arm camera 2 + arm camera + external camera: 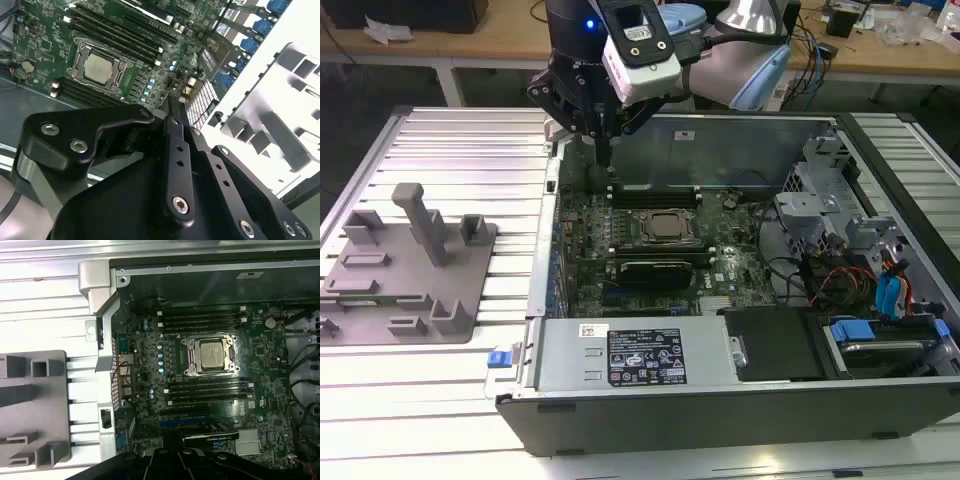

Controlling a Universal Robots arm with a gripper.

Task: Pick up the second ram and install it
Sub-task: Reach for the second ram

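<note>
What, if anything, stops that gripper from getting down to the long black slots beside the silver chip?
Probably nothing. The computer case lies open on top, the gripper hangs over the motherboard, and the memory slots either side of the processor lie uncovered, no cable across them.

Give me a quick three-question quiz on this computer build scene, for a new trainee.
1. Fill the gap: the grey tray lies to the exterior view's ____ of the computer case.
2. True or false: the tool hangs over the grey tray.
3. What sits between the memory slots on the motherboard? A) a silver-topped processor B) a fan C) a coiled cable

Key: 1 left; 2 false, it is over the computer case; 3 A.
</note>
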